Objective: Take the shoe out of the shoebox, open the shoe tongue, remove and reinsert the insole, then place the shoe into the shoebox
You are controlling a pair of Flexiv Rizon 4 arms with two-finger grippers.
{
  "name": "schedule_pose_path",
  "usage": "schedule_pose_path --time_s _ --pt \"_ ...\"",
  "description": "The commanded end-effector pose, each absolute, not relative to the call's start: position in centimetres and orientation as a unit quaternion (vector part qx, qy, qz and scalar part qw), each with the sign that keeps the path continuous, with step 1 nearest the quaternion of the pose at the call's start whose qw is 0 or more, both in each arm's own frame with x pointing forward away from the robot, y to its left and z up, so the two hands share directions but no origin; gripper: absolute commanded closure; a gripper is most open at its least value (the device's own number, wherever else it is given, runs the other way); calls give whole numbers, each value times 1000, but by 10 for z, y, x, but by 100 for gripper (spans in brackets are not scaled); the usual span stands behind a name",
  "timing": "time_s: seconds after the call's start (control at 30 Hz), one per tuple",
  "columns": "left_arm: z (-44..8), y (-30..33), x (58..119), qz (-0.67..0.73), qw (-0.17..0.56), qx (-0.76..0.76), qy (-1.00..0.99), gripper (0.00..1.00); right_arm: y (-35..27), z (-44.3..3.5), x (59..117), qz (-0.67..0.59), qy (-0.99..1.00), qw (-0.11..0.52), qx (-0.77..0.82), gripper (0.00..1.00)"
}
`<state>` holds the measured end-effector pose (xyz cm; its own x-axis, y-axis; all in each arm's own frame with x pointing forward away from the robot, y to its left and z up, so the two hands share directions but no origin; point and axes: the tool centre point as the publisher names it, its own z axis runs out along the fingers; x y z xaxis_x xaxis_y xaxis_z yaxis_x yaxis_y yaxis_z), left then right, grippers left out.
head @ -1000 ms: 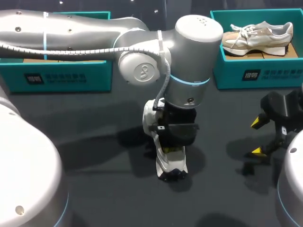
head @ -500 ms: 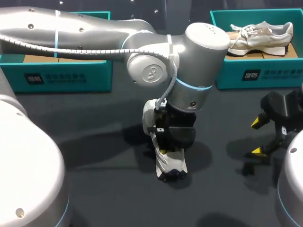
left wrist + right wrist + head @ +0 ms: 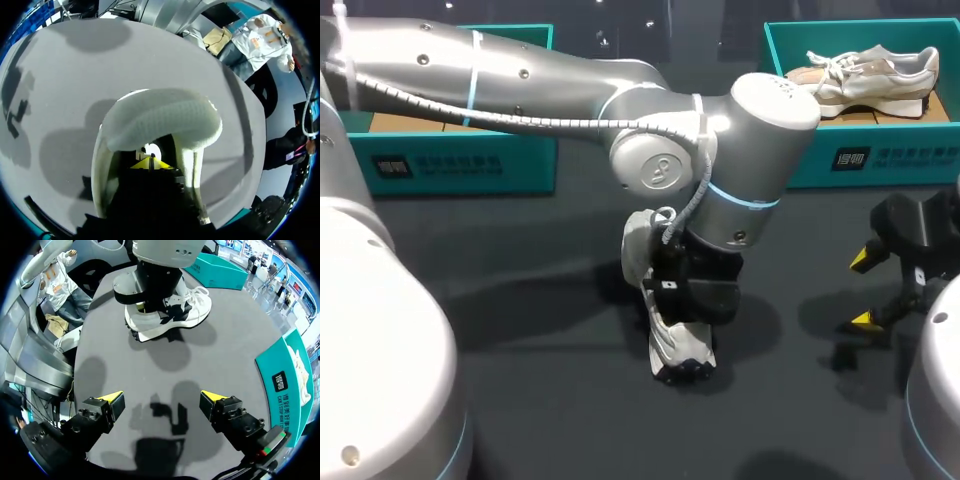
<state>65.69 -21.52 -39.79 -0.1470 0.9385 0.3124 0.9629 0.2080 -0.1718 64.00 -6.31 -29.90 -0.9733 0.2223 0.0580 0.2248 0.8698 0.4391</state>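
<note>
Standing upright, white shoe, left end effector inside it

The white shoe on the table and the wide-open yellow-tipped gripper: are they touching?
Apart. The right wrist view shows bare table between the right gripper and the shoe.

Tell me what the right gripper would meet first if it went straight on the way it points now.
Most likely the bare table, in the shadowed patch just ahead of the right gripper. The white shoe lies farther along, though depth is hard to judge.
</note>
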Motion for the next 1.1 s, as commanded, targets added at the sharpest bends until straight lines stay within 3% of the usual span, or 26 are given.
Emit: schedule_pose_path --time_s 0.03,0.33,0.7,1.1 --pt "-396 -220 657 -18 167 -630 -759 100 -63 -299 638 -226 -967 1 -116 0" --pt "-362 -228 652 75 98 -637 -761 100 -63 -299 638 -226 -967 1 -116 0" --pt "-399 -234 641 127 78 -635 -758 100 -63 -299 638 -226 -967 1 -116 0" --pt "-412 -242 657 86 67 -621 -776 100 -63 -299 638 -226 -967 1 -116 0"
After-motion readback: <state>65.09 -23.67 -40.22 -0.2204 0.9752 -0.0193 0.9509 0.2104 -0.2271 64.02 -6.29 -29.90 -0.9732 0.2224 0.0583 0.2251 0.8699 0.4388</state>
